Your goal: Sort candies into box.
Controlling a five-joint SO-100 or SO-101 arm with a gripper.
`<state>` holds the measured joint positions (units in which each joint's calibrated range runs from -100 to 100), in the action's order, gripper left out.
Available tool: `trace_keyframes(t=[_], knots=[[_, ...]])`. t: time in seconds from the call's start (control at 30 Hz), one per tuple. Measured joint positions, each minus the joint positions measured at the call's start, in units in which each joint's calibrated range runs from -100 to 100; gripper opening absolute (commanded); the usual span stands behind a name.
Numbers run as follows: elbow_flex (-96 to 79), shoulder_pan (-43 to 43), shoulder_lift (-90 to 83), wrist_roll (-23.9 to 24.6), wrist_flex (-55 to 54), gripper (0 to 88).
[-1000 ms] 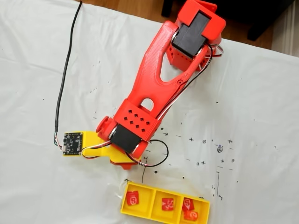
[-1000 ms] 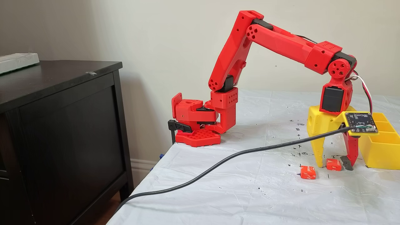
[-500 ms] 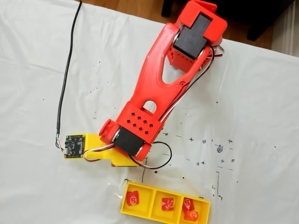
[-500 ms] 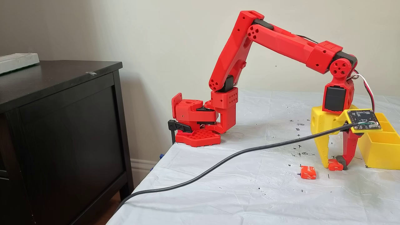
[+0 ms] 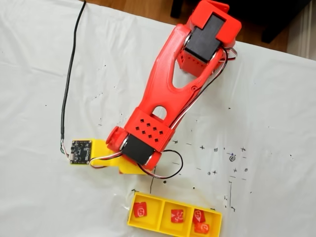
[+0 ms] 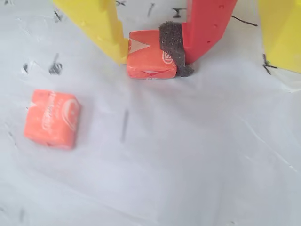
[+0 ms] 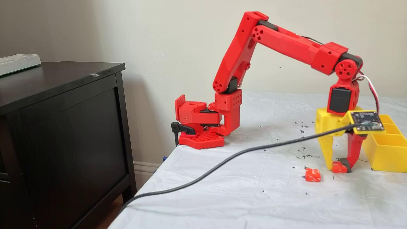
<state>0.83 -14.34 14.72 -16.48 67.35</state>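
1. In the wrist view we see the gripper (image 6: pixel 153 54) with its jaws clamped on one candy (image 6: pixel 149 57): the yellow finger (image 6: pixel 101 26) presses its left side and the red finger's foam pad (image 6: pixel 173 47) presses its right side.
2. The held candy sits low, at or just above the white sheet on the desk (image 6: pixel 188 155); we cannot tell whether it has left the surface. A fixed view shows the same grip (image 7: pixel 340 167) close to the sheet.
3. A second loose candy (image 6: pixel 51 117) lies flat on the sheet, near the jaws but apart from them, to the left in the wrist view; it also shows in a fixed view (image 7: pixel 312 175).
4. The box (image 5: pixel 148 224) stands just beside the gripper, its near wall showing at the right of a fixed view (image 7: pixel 383 156).
5. Contents of the box, from above: one candy in the left section (image 5: pixel 140 211), one in the middle section (image 5: pixel 177 216), two in the right section (image 5: pixel 199 221).
6. We judge the task about two-thirds complete: four candies are sorted, one is in the grasp awaiting transfer, and one is left on the desk.
7. Remaining steps, in our estimate: lift, carry over the box, release, then collect the last candy.
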Motion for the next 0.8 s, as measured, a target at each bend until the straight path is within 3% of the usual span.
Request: trace_keyframes(t=[0.47, 0.8], knots=[[-4.29, 9.91, -24.61, 6.15, -0.31, 0.2], [-6.21, 16.33, -26.47, 10.65, -6.2, 0.2]])
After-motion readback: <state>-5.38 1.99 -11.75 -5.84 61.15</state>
